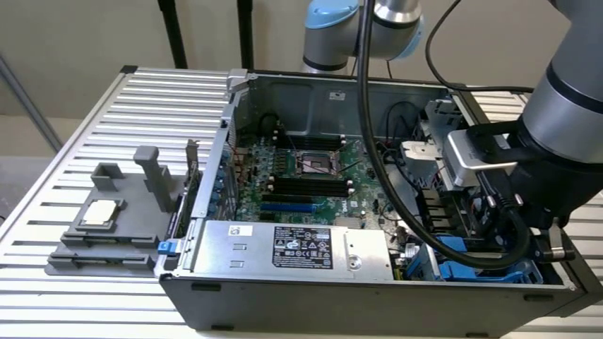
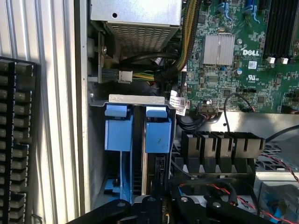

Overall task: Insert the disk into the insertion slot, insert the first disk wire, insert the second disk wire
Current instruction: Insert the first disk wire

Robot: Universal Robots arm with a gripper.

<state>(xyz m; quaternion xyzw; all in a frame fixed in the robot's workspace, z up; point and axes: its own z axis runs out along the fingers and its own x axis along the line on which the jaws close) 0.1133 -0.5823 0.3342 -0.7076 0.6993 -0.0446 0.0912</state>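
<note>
The disk stands on edge in its bright blue frame, down in the insertion slot of the drive cage, beside a second blue rail. My gripper sits at the near end of the disk's upper edge, its black fingers nearly shut with nothing between them. In the exterior view my arm reaches down into the case corner at the exterior view's right, over the blue rails. Black and red wires lie loose beside the cage; I cannot tell which are the disk wires.
The open computer case lies on a slatted table. A silver power-supply box fills the case's near side and a green motherboard lies behind it. A thick black hose hangs across the case. A grey fixture stands on the table.
</note>
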